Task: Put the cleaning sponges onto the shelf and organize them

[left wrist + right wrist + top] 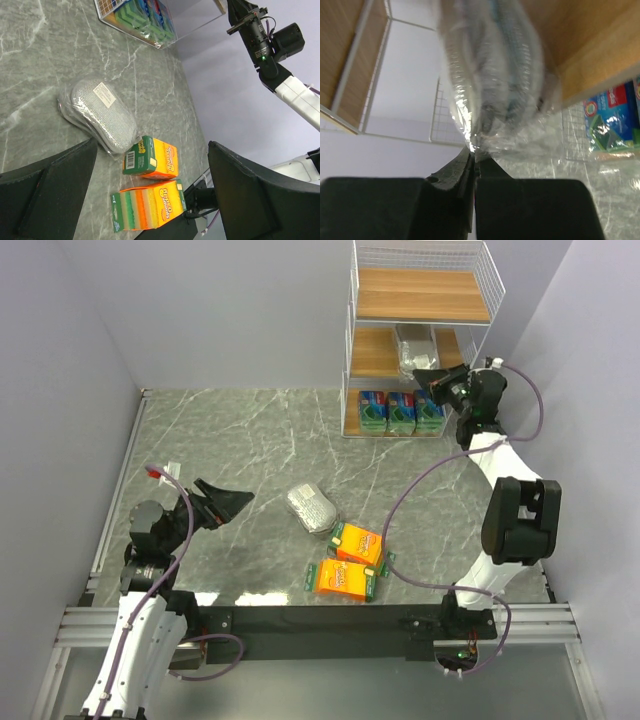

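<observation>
The right gripper [474, 152] is clamped only on the thin wrap of the grey pack [490, 75], upper centre; the pack may slip off the shelf [592, 47].

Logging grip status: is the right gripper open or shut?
Shut on the silvery grey pack: the right gripper pinches its clear wrap at the middle board of the shelf.

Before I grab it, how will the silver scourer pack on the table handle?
Probably light and squashy: the silver scourer pack looks like padded mesh. Its loose glossy wrap may slip when pinched. Lying flat, it likely won't roll.
</observation>
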Available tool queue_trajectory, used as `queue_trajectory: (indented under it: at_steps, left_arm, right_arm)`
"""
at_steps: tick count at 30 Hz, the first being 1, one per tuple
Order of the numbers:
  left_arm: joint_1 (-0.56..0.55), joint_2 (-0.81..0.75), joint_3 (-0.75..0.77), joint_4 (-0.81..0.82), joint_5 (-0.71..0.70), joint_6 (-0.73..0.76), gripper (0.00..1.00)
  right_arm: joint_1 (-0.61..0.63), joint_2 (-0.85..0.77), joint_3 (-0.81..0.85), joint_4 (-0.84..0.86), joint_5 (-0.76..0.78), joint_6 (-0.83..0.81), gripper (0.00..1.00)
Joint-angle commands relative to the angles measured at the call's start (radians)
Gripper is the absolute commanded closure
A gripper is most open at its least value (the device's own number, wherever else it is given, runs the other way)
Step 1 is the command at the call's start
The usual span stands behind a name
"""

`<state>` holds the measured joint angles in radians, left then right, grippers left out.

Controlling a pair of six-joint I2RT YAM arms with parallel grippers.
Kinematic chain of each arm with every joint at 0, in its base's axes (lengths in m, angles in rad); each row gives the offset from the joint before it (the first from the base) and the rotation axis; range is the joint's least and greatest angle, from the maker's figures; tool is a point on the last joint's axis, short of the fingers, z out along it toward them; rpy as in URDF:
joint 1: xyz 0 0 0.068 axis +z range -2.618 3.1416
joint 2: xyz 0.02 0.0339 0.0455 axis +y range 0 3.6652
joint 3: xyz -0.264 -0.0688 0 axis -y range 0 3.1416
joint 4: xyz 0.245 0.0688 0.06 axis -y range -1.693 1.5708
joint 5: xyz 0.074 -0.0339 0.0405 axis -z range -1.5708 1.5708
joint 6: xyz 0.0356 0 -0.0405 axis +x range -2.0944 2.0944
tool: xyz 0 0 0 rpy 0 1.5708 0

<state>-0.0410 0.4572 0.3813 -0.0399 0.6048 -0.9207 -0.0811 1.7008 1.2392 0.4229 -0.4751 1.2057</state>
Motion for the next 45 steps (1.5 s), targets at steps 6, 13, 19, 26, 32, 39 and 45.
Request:
queue_trajectory:
  at_steps: [6,13,19,26,32,39,45]
  left_arm:
    - [-0.002,0.005,0.041,0.02,0.007,0.011,0.0]
    - [-0.002,0.005,0.042,0.014,0.01,0.013,0.01]
    - [-0.002,-0.006,0.03,0.017,0.01,0.008,0.01]
    - [-0.002,-0.009,0.019,0.032,0.015,-0.007,0.01]
    - [-0.002,-0.02,0.024,0.015,0.009,0.0,0.01]
    - [-0.002,-0.02,0.007,0.032,0.016,-0.017,0.01]
    - [-0.002,-0.028,0.018,0.02,0.01,-0.006,0.01]
  right_arm:
    - [-0.046,0.026,0.063,0.04,0.01,0.018,1.0]
    - [-0.084,0.029,0.109,0.0,0.017,0.018,1.0]
    - [-0.118,0.054,0.16,-0.036,-0.053,0.008,1.0]
    - [-0.138,0.095,0.209,-0.076,-0.114,-0.005,1.0]
    - [-0.143,0.099,0.207,-0.065,-0.141,-0.003,1.0]
    - [-0.146,0.089,0.215,-0.101,-0.163,-0.017,0.92]
    - [-0.146,0.057,0.226,-0.127,-0.16,-0.021,0.51]
